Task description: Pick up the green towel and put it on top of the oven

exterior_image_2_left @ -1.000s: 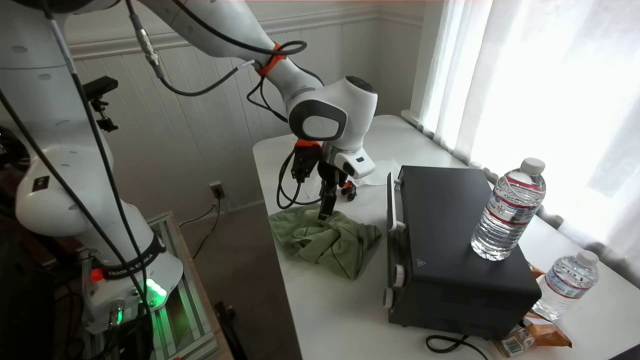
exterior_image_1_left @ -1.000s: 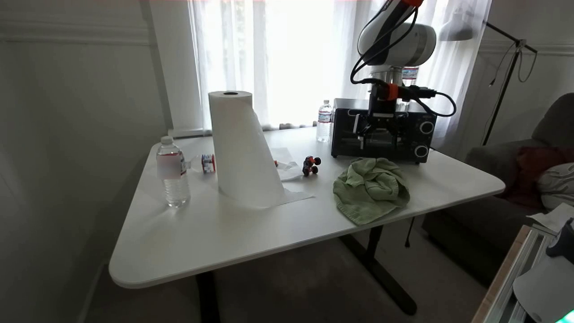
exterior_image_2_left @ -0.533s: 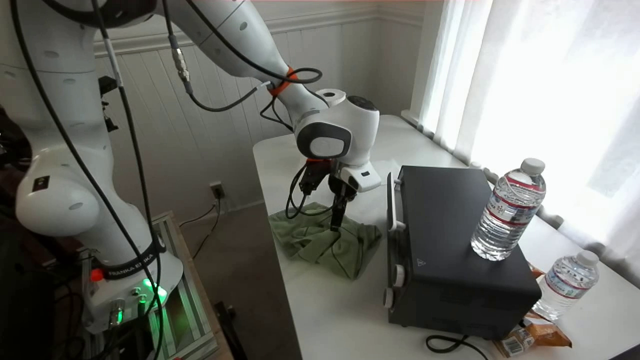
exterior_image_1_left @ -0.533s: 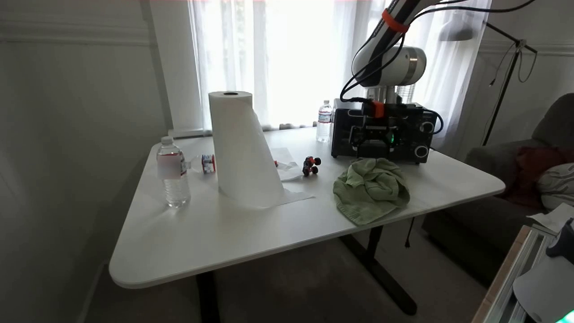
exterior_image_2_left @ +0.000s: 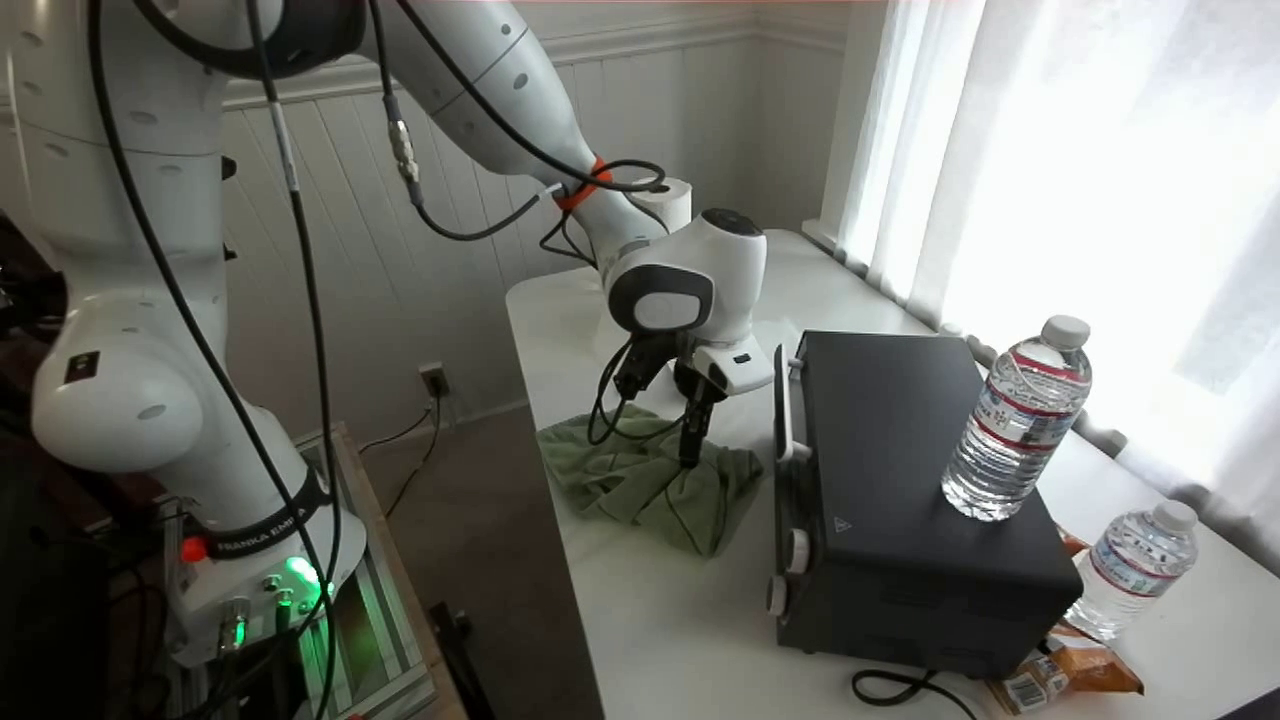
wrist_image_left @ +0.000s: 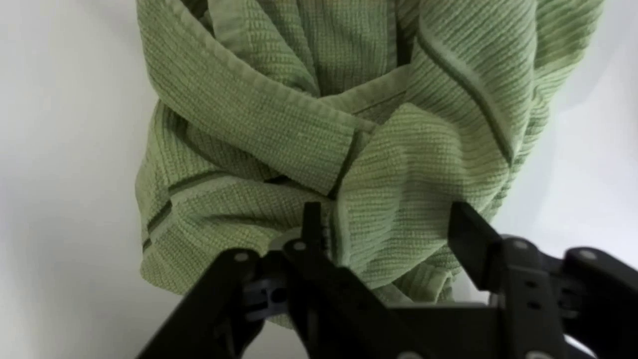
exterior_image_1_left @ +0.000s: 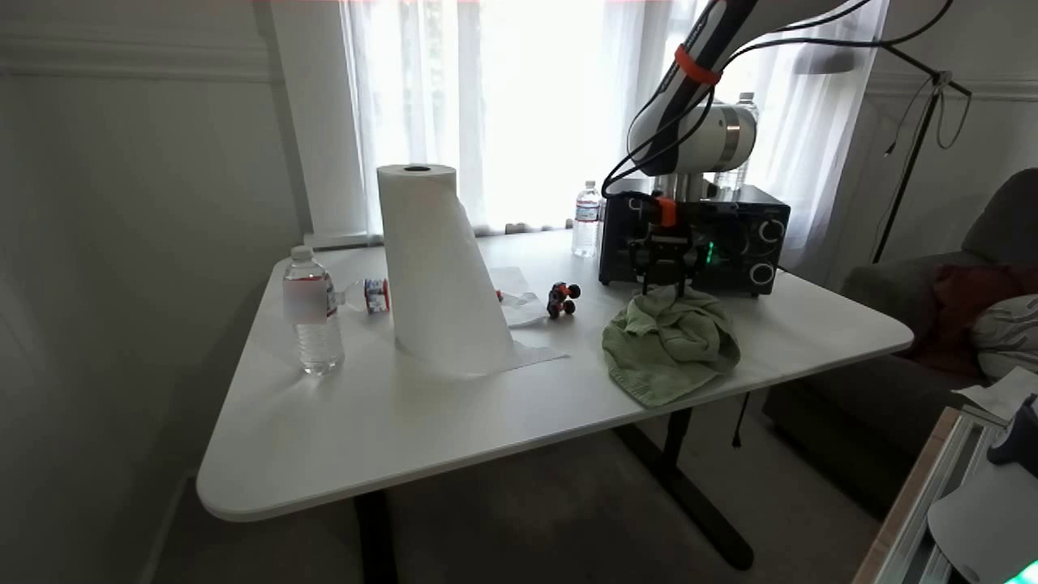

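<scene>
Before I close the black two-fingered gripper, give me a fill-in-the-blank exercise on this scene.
The crumpled green cloth towel lies on a round-cornered table whose top is ____.
The black two-fingered gripper is ____, not shut.
On the black box-shaped oven stands a clear plastic ____.
The white paper roll stands ____, not on its side.

Missing words: white; open; bottle; upright.

Fingers (wrist_image_left: 468, 242) now lower, down at the green towel (wrist_image_left: 423, 169)
</scene>
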`<state>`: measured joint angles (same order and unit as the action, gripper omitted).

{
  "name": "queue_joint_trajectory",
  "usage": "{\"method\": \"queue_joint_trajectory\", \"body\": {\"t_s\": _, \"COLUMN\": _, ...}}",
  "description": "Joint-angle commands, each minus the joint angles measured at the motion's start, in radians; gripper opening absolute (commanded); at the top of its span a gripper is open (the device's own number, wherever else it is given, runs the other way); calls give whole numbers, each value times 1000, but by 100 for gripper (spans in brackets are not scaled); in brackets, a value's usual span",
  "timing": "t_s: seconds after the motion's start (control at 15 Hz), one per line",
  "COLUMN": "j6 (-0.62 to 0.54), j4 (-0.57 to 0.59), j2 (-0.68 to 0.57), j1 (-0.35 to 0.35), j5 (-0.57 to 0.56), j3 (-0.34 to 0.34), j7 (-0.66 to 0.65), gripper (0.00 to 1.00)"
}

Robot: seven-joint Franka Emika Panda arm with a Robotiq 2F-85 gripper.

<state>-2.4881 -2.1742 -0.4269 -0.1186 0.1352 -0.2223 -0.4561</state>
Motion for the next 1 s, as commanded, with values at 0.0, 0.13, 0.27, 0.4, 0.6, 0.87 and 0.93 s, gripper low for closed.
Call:
{"method": "queue_joint_trajectory", "body": {"t_s": 0.0, "j6": -17, "j4": 10, "j2": -4, "j1": 5, "j5": 18, "j3": -4, "j7": -29, "gripper": 36}}
{"method": "queue_joint_trajectory", "body": {"t_s": 0.13, "j6": -8, "j4": -2, "j2": 12, "j1": 12, "j5": 10, "j3": -11, "j7": -49, "gripper": 23}}
{"method": "queue_joint_trajectory", "body": {"t_s": 0.27, "j6": -5, "j4": -21, "j2": 30, "j1": 24, "j5": -10, "j3": -25, "j7": -71, "gripper": 9}}
{"method": "queue_joint_trajectory", "body": {"t_s": 0.4, "j6": -14, "j4": -55, "j2": 61, "j1": 41, "j5": -34, "j3": -47, "j7": -106, "gripper": 3}}
{"method": "queue_joint_trajectory", "body": {"t_s": 0.6, "j6": -38, "j4": -117, "j2": 140, "j1": 56, "j5": -69, "j3": -84, "j7": -144, "gripper": 2}}
{"method": "queue_joint_trajectory", "body": {"t_s": 0.87, "j6": -61, "j4": -232, "j2": 318, "j1": 38, "j5": -121, "j3": -110, "j7": -138, "gripper": 4}}
{"method": "queue_joint_trajectory", "body": {"t_s": 0.93, "j6": -70, "j4": -262, "j2": 369, "j1": 26, "j5": -127, "j3": -108, "j7": -121, "gripper": 4}}
